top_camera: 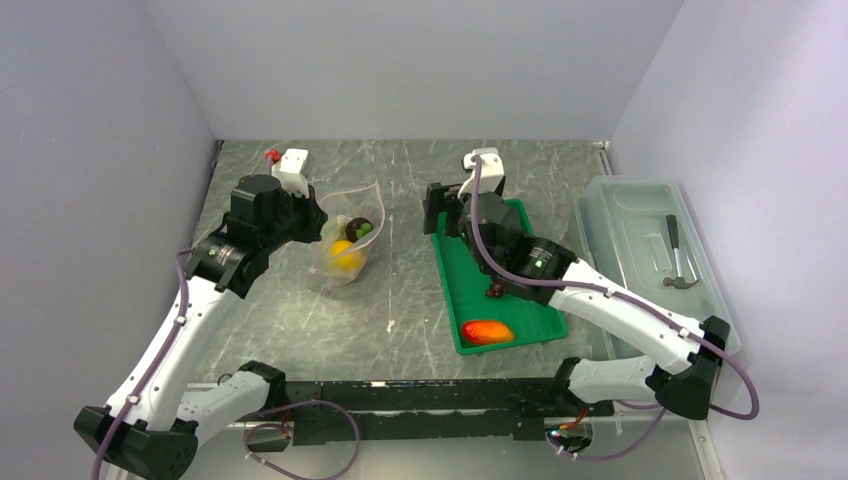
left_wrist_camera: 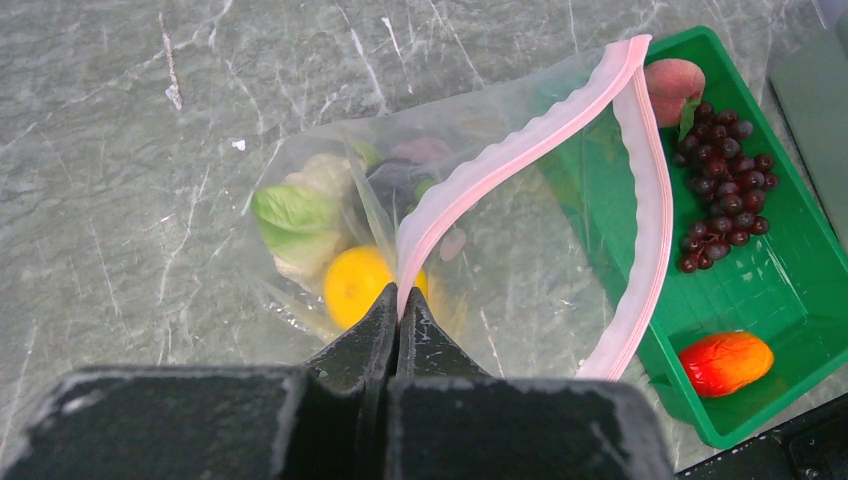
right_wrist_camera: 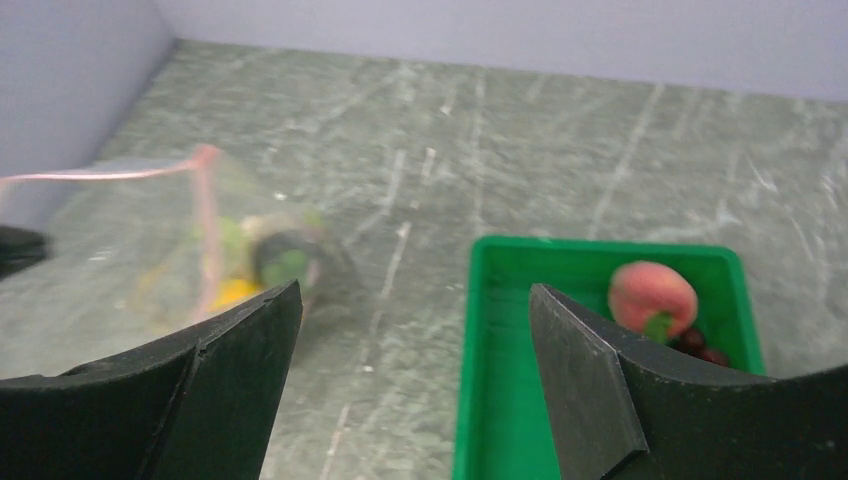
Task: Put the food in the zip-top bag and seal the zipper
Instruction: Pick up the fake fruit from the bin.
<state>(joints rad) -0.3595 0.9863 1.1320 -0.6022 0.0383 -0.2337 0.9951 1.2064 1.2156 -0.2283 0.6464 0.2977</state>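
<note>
The zip-top bag (top_camera: 343, 243) lies on the table with its mouth held up, and my left gripper (left_wrist_camera: 400, 300) is shut on its pink zipper (left_wrist_camera: 520, 150). Inside the bag are a lemon (left_wrist_camera: 355, 285), lettuce (left_wrist_camera: 295, 215) and a small dark fruit (left_wrist_camera: 400, 180). The green tray (top_camera: 452, 275) holds a grape bunch (left_wrist_camera: 725, 185), a peach (left_wrist_camera: 672, 78) and a red-orange fruit (top_camera: 487, 331). My right gripper (right_wrist_camera: 415, 300) hangs open and empty over the tray's left edge (right_wrist_camera: 480, 380), facing the bag (right_wrist_camera: 200, 250).
A large clear lidded box (top_camera: 625, 215) with a grey hammer (top_camera: 678, 255) on it stands at the right. Grey walls close in the table on the left, back and right. The right arm reaches over the tray and hides part of it.
</note>
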